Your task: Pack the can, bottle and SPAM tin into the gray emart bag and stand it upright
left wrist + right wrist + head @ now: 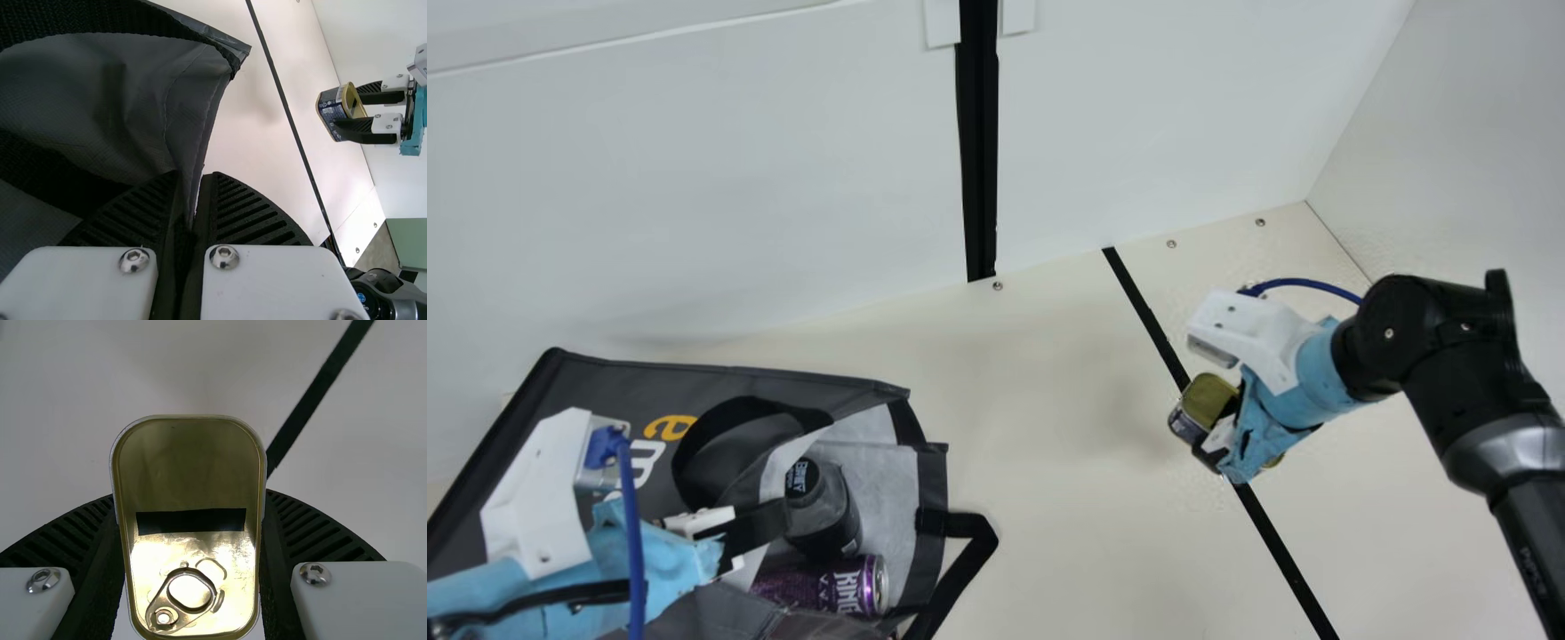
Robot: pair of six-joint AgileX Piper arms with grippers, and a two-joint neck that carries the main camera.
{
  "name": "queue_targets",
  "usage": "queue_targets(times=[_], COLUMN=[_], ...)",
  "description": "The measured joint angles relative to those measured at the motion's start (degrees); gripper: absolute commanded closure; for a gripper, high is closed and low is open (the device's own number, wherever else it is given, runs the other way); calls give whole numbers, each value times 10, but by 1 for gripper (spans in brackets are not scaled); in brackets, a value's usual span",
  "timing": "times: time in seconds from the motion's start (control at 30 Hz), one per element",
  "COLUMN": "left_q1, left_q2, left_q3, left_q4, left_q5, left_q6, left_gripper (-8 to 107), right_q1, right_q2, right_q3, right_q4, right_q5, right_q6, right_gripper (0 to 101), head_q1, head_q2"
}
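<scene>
The gray emart bag [738,378] lies on its side at the main view's lower left, mouth facing right. Inside its mouth are the dark bottle [823,516] and the purple can [818,587], side by side. My left gripper [769,526] is at the mouth's rim; in the left wrist view the gripper [195,183] is shut on the bag's edge [212,120]. Off to the right, my right gripper [1216,440] holds the SPAM tin [1208,397] above the table. In the right wrist view the gripper [190,503] has the tin's gold ring-pull lid [190,470] between its fingers.
A black strap handle [969,542] sticks out from the bag's mouth onto the cream table [1040,427]. A black line [1276,547] crosses the table below the right gripper. White walls [694,178] stand behind and at the right.
</scene>
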Motion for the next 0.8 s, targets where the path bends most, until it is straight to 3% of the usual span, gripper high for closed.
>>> queue_targets(times=[0.8], left_q1=[0], left_q2=[0], left_q3=[0], left_q4=[0], left_q5=[0], left_q6=[0], left_gripper=[107], right_q1=[181], right_q2=[-74], right_q3=[76], right_q4=[6], right_q5=[8], right_q6=[-3], right_gripper=[101], head_q1=[1], head_q2=[0])
